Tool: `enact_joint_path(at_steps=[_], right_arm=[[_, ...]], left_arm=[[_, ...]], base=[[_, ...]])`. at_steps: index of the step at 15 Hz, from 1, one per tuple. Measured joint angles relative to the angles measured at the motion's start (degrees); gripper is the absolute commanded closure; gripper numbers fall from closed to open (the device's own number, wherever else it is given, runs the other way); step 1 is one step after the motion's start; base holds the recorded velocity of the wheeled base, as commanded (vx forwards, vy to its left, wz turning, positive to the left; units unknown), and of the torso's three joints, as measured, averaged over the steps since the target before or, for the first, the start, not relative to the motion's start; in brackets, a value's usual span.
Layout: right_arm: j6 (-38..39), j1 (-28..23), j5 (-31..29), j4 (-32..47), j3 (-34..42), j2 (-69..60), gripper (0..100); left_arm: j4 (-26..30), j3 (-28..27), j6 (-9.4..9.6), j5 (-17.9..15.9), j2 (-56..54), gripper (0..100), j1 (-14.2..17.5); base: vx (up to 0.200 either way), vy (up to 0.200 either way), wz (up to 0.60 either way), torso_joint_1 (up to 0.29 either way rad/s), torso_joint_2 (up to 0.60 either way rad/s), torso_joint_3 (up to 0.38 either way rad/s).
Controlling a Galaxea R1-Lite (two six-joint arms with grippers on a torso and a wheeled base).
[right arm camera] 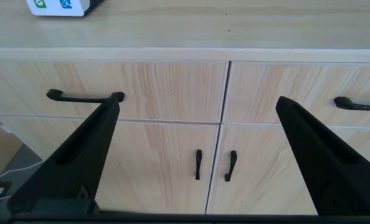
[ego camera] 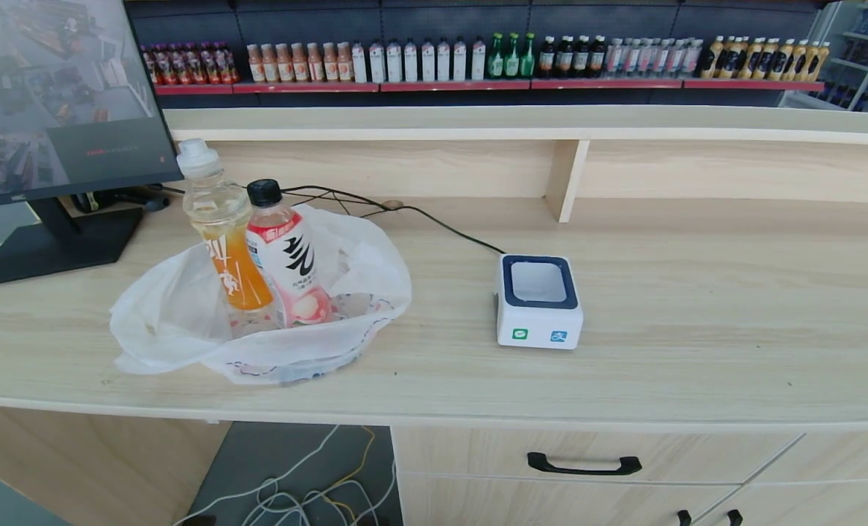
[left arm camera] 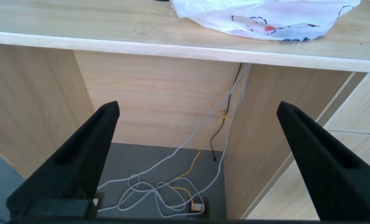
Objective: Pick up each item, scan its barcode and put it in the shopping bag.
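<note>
Two bottles stand upright and touching in the bag (ego camera: 171, 321), well left of the scanner (ego camera: 538, 301): an orange bottle (ego camera: 222, 241) and a pink bottle (ego camera: 288, 263). They look full, so probably heavy, stiff and slick; mid-body is the likely best hold. The bag seems thin and limp. Left gripper (left arm camera: 197, 109) and right gripper (right arm camera: 197, 106) sit lower than the scanner, fingers spread wide, empty. The task looks finished.

Monitor (ego camera: 54, 95): stands at the counter's far left, screen lit.
Counter (ego camera: 697, 329): light wood, raised ledge along the back.
Back shelf (ego camera: 478, 85): rows of upright bottles.
Drawer handle (ego camera: 584, 470): black, below the counter's edge.
Loose cables (ego camera: 299, 497): tangled on the floor under the counter.
</note>
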Motion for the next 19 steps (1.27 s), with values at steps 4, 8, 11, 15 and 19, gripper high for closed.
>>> enact_joint_path(at_steps=[4, 8, 11, 15, 19], right_arm=[[0.0, 0.0, 0.0, 0.0, 0.0, 0.0, 0], [0.0, 0.0, 0.0, 0.0, 0.0, 0.0, 0], [0.0, 0.0, 0.0, 0.0, 0.0, 0.0, 0], [0.0, 0.0, 0.0, 0.0, 0.0, 0.0, 0], [0.0, 0.0, 0.0, 0.0, 0.0, 0.0, 0]], left_arm=[[0.0, 0.0, 0.01, 0.0, 0.0, 0, 0.0], [0.0, 0.0, 0.01, 0.0, 0.0, 0, -0.1], [0.0, 0.0, 0.04, 0.0, 0.0, 0, 0.0], [0.0, 0.0, 0.01, 0.0, 0.0, 0, -0.1], [0.0, 0.0, -0.02, 0.0, 0.0, 0, 0.0]], base=[[0.0, 0.0, 0.0, 0.0, 0.0, 0.0], [0.0, 0.0, 0.0, 0.0, 0.0, 0.0], [0.0, 0.0, 0.0, 0.0, 0.0, 0.0], [0.0, 0.0, 0.0, 0.0, 0.0, 0.0], [0.0, 0.0, 0.0, 0.0, 0.0, 0.0]])
